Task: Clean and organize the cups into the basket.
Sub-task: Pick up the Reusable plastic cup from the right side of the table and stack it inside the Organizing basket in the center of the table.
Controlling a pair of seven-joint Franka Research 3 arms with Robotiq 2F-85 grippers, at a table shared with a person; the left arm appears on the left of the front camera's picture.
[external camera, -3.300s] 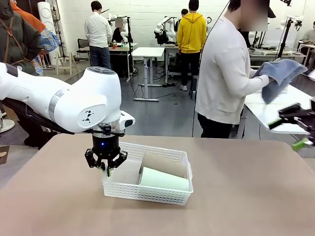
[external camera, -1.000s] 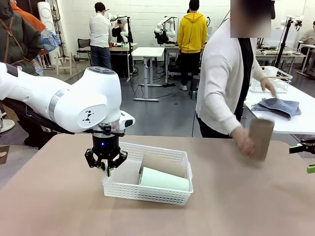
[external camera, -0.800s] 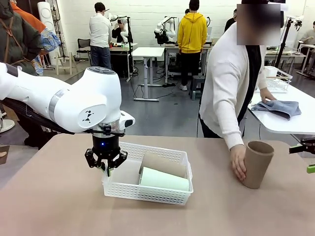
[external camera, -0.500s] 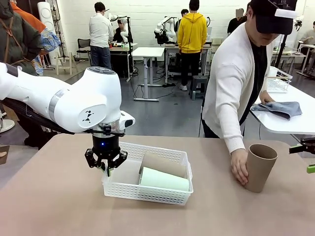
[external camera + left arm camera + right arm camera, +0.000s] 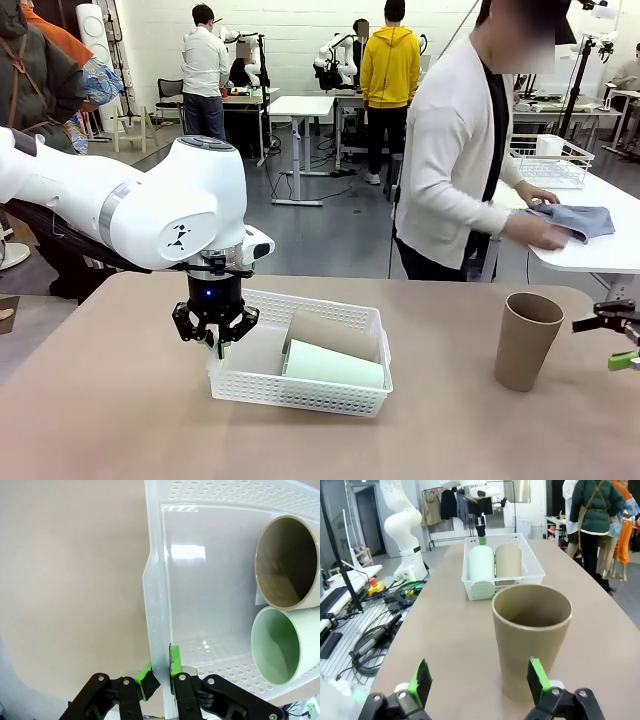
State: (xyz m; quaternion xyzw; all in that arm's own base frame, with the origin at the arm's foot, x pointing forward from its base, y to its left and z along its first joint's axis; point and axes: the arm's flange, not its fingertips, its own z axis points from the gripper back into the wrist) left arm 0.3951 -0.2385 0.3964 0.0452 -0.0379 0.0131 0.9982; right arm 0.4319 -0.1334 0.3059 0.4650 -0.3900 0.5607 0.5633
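My left gripper (image 5: 216,345) is shut on the left end wall of the white lattice basket (image 5: 300,392). The left wrist view shows its green pads (image 5: 172,661) pinching that rim (image 5: 155,580). Inside the basket a mint green cup (image 5: 335,366) and a tan cup (image 5: 333,335) lie side by side, mouths toward my left gripper (image 5: 161,667). Another tan cup (image 5: 527,340) stands upright on the table at the right. My right gripper (image 5: 612,342) hangs open just right of it, and in its wrist view that cup (image 5: 532,635) stands close ahead of the spread fingers (image 5: 479,680).
The person stands behind the table's far right corner with a hand on a blue cloth (image 5: 570,218) on a white side table. A white wire basket (image 5: 555,160) sits there too. Bare brown tabletop (image 5: 440,420) lies between the basket and the upright cup.
The person set the tan cup upright on the table at the right, let go and turned back to the blue cloth. My right gripper came a little farther into view. The left arm stayed still.
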